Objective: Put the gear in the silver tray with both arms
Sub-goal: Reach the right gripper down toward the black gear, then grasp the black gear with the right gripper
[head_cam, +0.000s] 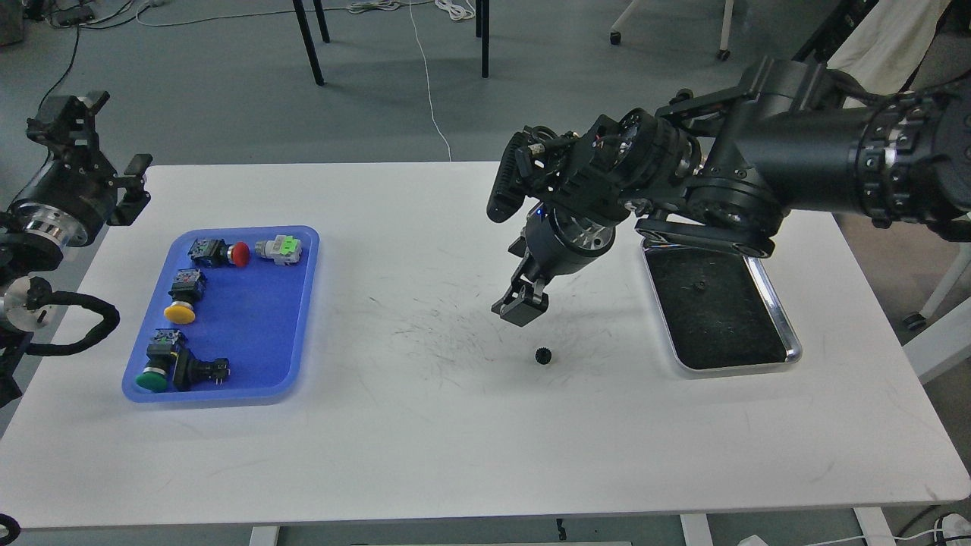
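Observation:
A small black gear [542,356] lies on the white table [425,440], just right of the middle. My right arm comes in from the right, and its gripper [520,307] points down, a little above and to the left of the gear, not touching it. Its dark fingers are open, and nothing shows between them. The silver tray [789,345] lies at the right, partly under the right arm, with a small dark part [699,287] on its base. My left gripper [114,186] is raised off the table's left edge, seen dark and from the side.
A blue plastic tray [250,349] at the left holds several push-button switches with red, yellow and green caps. The table top is scuffed around the middle. Chair and table legs and cables are on the floor behind the table.

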`<act>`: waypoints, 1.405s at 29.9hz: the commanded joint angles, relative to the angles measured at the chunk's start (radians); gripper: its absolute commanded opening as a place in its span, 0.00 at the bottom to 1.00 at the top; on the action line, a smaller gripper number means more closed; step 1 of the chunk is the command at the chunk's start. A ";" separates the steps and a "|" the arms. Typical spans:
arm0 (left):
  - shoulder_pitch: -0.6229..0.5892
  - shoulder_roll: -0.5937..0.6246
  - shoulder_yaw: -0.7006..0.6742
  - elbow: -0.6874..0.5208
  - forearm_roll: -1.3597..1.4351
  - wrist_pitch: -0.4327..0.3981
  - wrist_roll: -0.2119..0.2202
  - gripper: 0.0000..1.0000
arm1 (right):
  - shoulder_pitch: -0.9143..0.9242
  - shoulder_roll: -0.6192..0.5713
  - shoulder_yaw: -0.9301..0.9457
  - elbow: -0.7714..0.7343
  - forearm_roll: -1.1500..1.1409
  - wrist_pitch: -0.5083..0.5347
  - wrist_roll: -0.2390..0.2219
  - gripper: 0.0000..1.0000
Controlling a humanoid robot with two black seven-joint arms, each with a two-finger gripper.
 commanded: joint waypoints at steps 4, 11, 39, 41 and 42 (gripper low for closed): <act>0.037 -0.006 -0.019 -0.002 -0.050 -0.022 0.045 0.99 | -0.034 0.003 -0.022 0.002 -0.006 -0.002 0.000 0.88; 0.057 -0.007 -0.033 0.001 -0.094 -0.020 0.046 0.99 | -0.074 0.005 -0.034 -0.001 -0.058 -0.002 0.000 0.87; 0.058 -0.006 -0.065 0.009 -0.113 -0.019 0.043 0.99 | -0.239 0.031 -0.063 -0.156 -0.064 -0.010 0.001 0.80; 0.058 -0.006 -0.065 0.009 -0.113 -0.017 0.043 0.99 | -0.242 0.031 -0.063 -0.159 -0.066 -0.013 0.001 0.80; 0.058 -0.004 -0.065 0.009 -0.113 -0.017 0.043 0.99 | -0.245 0.031 -0.063 -0.158 -0.064 -0.013 0.001 0.80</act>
